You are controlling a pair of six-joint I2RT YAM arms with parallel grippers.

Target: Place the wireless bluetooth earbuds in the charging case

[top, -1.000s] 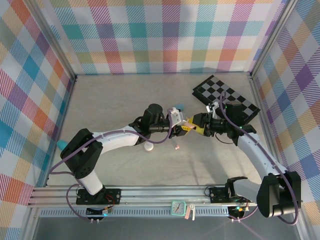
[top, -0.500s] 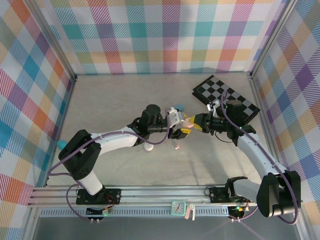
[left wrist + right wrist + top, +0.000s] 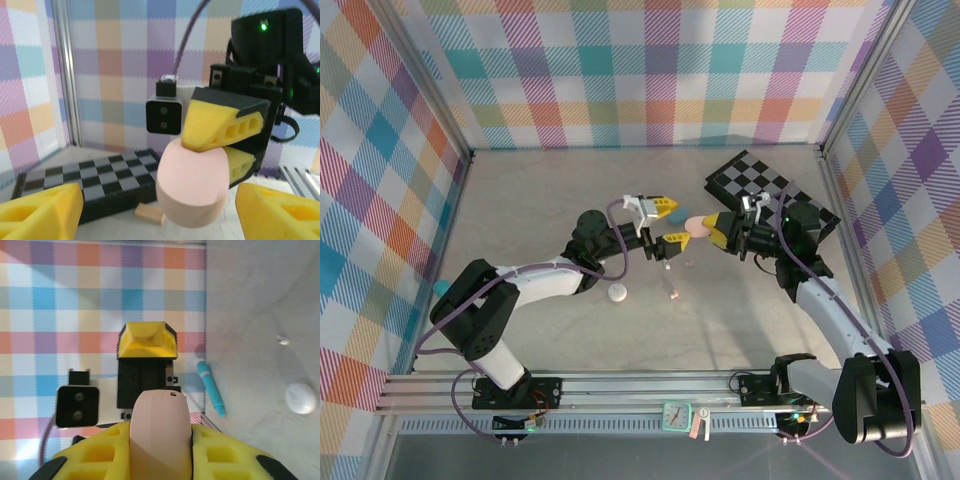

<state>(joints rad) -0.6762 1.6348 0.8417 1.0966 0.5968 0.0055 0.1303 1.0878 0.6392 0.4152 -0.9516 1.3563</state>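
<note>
- From the top view, the left gripper [image 3: 668,222] and the right gripper [image 3: 713,230] are seen meeting tip to tip above the middle of the table [image 3: 550,200].
- The pink case [image 3: 698,228] is clamped between the right gripper's yellow fingers [image 3: 100,455]. Its free end is pointed at the left gripper.
- The left gripper's fingers [image 3: 42,210] are spread wide and nothing is held by them. In the left wrist view the pink case is framed between them without being touched.
- A small pinkish earbud [image 3: 672,292] is seen lying on the table below the two grippers, well apart from every finger. A second pinkish speck [image 3: 690,263] is placed nearer the right gripper, but it is too small to be identified.
- In the right wrist view a tiny white earbud [image 3: 283,341] is picked out on the table near the white case [image 3: 301,398], with a teal stick [image 3: 210,388] beside them.
- In the left wrist view a checkerboard [image 3: 75,175] is shown behind the pink case, and a small tan block [image 3: 149,214] is seen at its edge.
</note>
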